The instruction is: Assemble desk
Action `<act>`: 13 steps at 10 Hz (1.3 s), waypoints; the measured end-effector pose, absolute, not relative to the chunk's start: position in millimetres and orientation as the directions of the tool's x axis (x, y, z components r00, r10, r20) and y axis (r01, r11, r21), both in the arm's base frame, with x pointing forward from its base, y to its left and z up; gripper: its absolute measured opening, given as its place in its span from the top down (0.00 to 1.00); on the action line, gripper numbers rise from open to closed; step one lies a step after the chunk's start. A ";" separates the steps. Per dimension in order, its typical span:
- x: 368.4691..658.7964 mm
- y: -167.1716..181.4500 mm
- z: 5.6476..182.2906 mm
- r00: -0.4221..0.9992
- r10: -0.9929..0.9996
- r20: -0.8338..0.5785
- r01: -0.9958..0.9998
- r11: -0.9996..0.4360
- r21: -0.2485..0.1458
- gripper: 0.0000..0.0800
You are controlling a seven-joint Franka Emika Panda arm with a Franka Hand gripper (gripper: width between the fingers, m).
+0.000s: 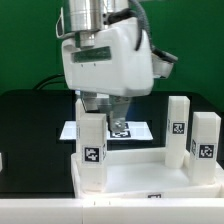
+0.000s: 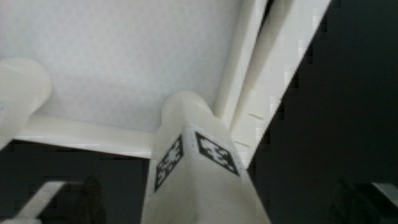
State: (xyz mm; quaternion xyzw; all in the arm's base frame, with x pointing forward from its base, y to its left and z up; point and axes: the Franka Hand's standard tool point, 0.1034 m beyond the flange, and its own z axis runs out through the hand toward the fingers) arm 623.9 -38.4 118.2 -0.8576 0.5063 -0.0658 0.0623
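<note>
Nearly done, judging by the legs alone. Counted upright on the tabletop (image 1: 130, 168), low in the exterior view: a front leg (image 1: 93, 145) at the corner toward that view's left, then a second leg (image 1: 178, 125) and a third leg (image 1: 205, 135) toward its right, and a fourth leg behind the front one. Hanging just above the front leg, spread wide and holding nothing: the gripper (image 1: 100, 104). Confirmed from the wrist view, with the fingers (image 2: 54, 200) apart from the tagged front leg (image 2: 199, 150) on both sides. Left to do, probably: turning the front leg tight. Cannot tell how firmly seated in the sockets.

white legs (image 1: 93, 150), black-checked tags (image 1: 93, 154), black table (image 1: 30, 130)
</note>
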 end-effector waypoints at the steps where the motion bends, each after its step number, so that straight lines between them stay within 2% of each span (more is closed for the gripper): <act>1: 623.8 -38.8 118.2 0.522 -0.851 0.059 -0.834 -0.524 -0.170 0.19; 2: 624.7 -40.1 119.0 0.668 -0.738 0.099 -0.725 -0.675 -0.141 0.19; 3: 626.6 -41.0 120.3 0.823 -0.552 0.135 -0.544 -0.834 -0.093 0.19; 4: 623.0 -40.8 118.3 0.914 -0.389 0.113 -0.384 -0.921 -0.066 0.19; 5: 621.0 -39.2 117.1 0.944 -0.317 0.094 -0.314 -0.948 -0.053 0.19; 6: 622.2 -39.8 117.8 0.937 -0.336 0.099 -0.332 -0.942 -0.055 0.19; 8: 622.0 -39.9 117.6 0.929 -0.357 0.098 -0.353 -0.934 -0.057 0.50; 9: 622.0 -40.2 117.6 0.898 -0.430 0.093 -0.426 -0.903 -0.065 0.50; 10: 622.0 -40.7 117.7 0.861 -0.500 0.088 -0.496 -0.866 -0.072 0.64; 12: 621.8 -41.3 117.0 0.772 -0.632 0.074 -0.626 -0.775 -0.086 0.64; 13: 622.6 -42.5 116.9 0.672 -0.738 0.059 -0.732 -0.675 -0.098 0.64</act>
